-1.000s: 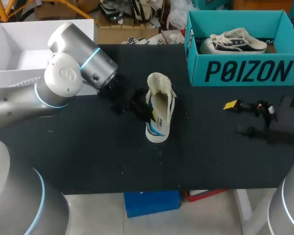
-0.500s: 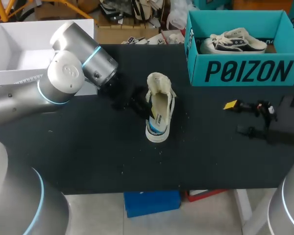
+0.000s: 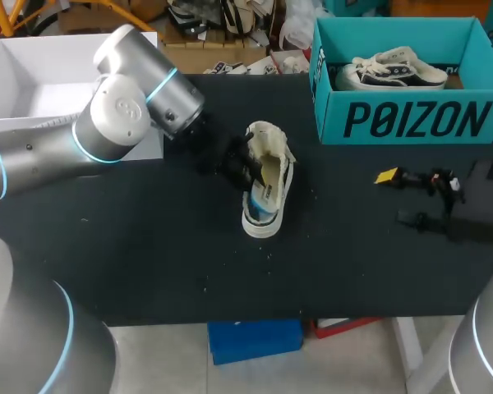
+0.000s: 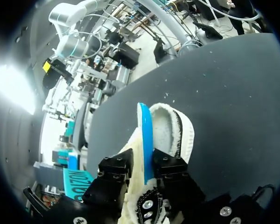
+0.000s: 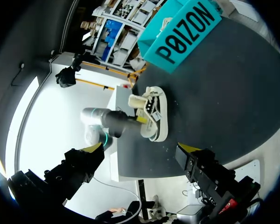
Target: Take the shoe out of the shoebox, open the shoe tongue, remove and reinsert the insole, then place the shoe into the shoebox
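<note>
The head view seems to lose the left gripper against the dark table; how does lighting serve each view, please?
Head view: the black left gripper merges with the black table beside the shoe. Left wrist view: unevenly lit, with glare at the left, fingers plainly clamping the shoe. Right wrist view: strong white glare beyond the table; shoe readable.

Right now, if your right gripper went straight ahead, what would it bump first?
Probably the shoe. My right gripper points across the table toward it, fingers open, nothing between. Depth is unclear, so it could graze the table first.
</note>
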